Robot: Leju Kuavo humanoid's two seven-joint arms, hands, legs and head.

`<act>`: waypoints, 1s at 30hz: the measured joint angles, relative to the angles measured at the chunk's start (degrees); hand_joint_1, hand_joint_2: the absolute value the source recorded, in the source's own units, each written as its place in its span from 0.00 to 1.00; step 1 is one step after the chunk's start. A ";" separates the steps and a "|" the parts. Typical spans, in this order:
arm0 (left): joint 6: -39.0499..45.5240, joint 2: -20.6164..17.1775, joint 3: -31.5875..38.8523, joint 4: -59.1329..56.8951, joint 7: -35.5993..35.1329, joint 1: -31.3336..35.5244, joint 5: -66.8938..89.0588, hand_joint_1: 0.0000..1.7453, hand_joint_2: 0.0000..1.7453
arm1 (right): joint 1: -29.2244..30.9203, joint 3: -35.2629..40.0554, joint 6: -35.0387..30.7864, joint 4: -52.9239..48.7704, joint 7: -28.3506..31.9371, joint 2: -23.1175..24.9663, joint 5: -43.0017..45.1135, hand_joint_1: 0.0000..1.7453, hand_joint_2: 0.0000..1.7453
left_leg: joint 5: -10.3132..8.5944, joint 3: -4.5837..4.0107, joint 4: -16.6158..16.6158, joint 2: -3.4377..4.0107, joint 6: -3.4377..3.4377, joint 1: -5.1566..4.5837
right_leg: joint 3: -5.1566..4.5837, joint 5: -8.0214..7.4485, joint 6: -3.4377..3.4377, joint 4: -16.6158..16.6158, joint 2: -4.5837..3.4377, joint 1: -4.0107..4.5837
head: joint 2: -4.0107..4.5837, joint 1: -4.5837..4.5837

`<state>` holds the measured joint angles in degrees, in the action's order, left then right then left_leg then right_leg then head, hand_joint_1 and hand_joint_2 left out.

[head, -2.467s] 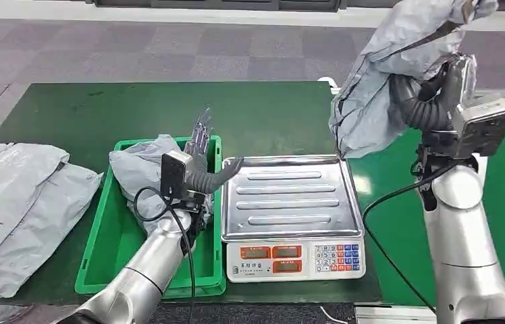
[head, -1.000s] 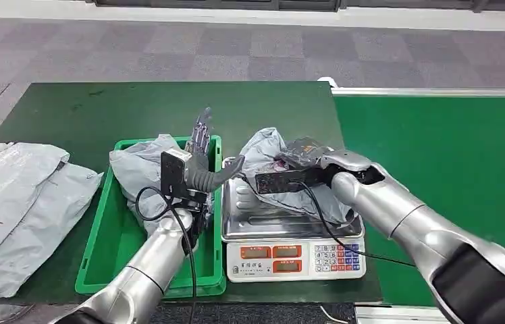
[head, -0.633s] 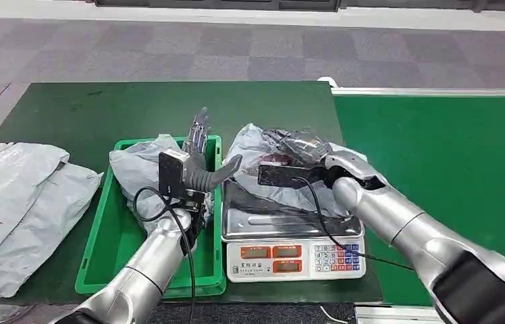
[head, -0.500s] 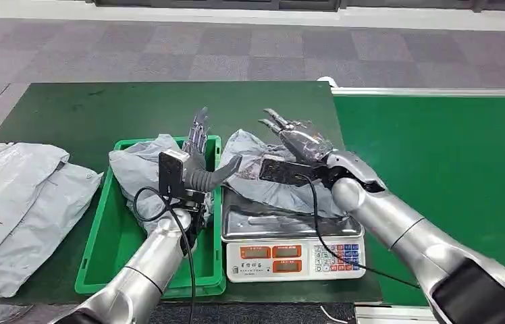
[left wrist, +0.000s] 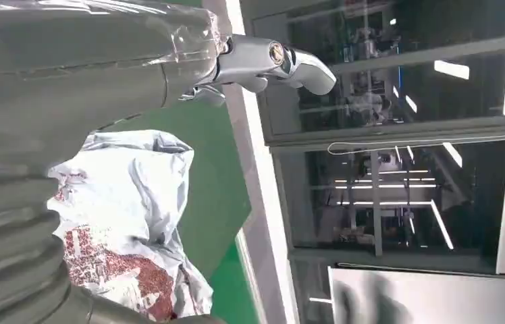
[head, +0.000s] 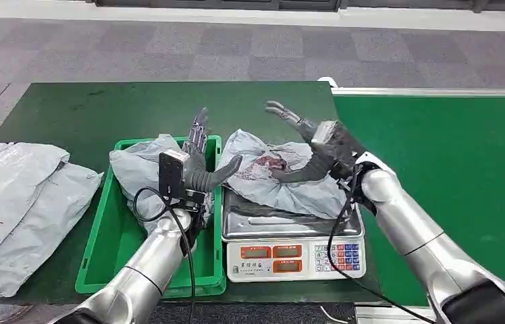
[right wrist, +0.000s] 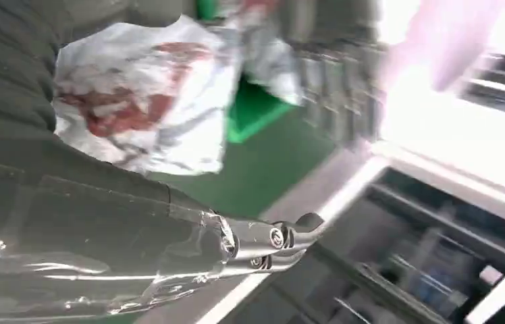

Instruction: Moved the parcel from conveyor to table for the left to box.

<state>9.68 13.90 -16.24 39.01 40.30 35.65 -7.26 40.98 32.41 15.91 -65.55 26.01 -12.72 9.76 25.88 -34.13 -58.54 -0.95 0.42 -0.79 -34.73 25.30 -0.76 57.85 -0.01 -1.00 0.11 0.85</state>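
Note:
A crumpled grey parcel [head: 273, 181] with red print lies on the steel tray of the weighing scale [head: 290, 229]. My right hand [head: 312, 145] hovers just over its far right side, fingers spread and holding nothing, thumb low near the bag. My left hand [head: 201, 160] stands upright at the green bin's right rim, fingers apart, thumb pointing toward the parcel's near-left edge. The left wrist view looks past the fingers [left wrist: 273, 57] at the same parcel [left wrist: 128, 223]. It appears blurred [right wrist: 142, 94] in the right wrist view.
The green bin [head: 111, 246] left of the scale holds another grey parcel [head: 138, 172]. Several flat grey bags [head: 13, 202] lie at the table's left end. The green conveyor [head: 452, 169] runs along the right side.
My right hand brought the parcel down from high on the right onto the scale tray, let go and lifted with fingers spread. The left hand has stayed in place.

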 measured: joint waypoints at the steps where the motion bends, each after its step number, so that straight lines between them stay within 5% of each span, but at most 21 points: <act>1: 0.04 -0.09 0.00 0.02 0.00 -0.10 -0.15 0.00 1.00 | -0.60 -1.43 -0.38 -1.33 0.85 -0.33 1.20 0.00 1.00 | 0.00 0.00 0.00 0.00 0.00 0.00 | 0.00 0.00 0.00 0.00 0.00 0.00 | 0.00 0.00; 6: 0.98 -0.72 0.00 0.16 0.00 -0.70 0.54 0.00 1.00 | -6.57 -11.91 -15.14 -11.57 4.97 -2.36 -5.21 0.00 1.00 | 0.02 -0.05 -0.01 -0.07 0.03 0.00 | 0.00 0.02 -0.02 -0.01 0.07 0.00 | 0.00 0.00; 11: -2.89 -0.96 -1.09 -2.81 -1.87 1.16 3.47 0.00 1.00 | -13.91 -22.13 -21.68 -19.38 6.84 -2.71 -8.66 0.00 1.00 | 0.08 -0.04 -0.03 -0.06 0.06 -0.01 | -0.01 0.03 -0.03 -0.05 0.07 0.00 | 0.00 0.00; 15: -7.26 -0.57 -5.34 -7.59 -9.78 4.14 10.48 0.00 1.00 | -20.40 -28.24 -23.85 -21.44 7.69 -2.25 -11.53 0.00 1.00 | 0.08 -0.05 -0.03 -0.06 0.06 -0.01 | 0.02 0.03 -0.04 -0.05 0.08 -0.01 | 0.00 0.00; 20: -0.53 1.87 -11.49 -14.81 -29.02 7.70 19.69 0.00 1.00 | -25.97 -32.19 -26.95 -23.21 8.92 -0.44 -18.71 0.00 1.00 | 0.11 -0.04 -0.03 0.04 0.09 -0.02 | 0.00 0.02 -0.04 -0.05 0.00 -0.02 | 0.00 0.00; 30: -3.85 3.17 -17.20 -19.84 -36.68 10.74 23.76 0.00 1.00 | -26.83 -33.18 -27.78 -23.95 7.12 0.72 -22.17 0.00 1.00 | 0.10 -0.03 -0.02 0.11 0.09 -0.01 | 0.03 0.02 -0.04 -0.04 -0.07 -0.01 | 0.00 0.00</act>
<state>5.83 17.07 -33.44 19.17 3.62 46.38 16.51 14.14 -0.76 -11.87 -89.50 33.13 -12.00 -12.42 25.98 -34.16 -58.56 -0.84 0.51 -0.80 -34.70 25.31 -0.80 57.82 -0.08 -1.01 0.11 0.85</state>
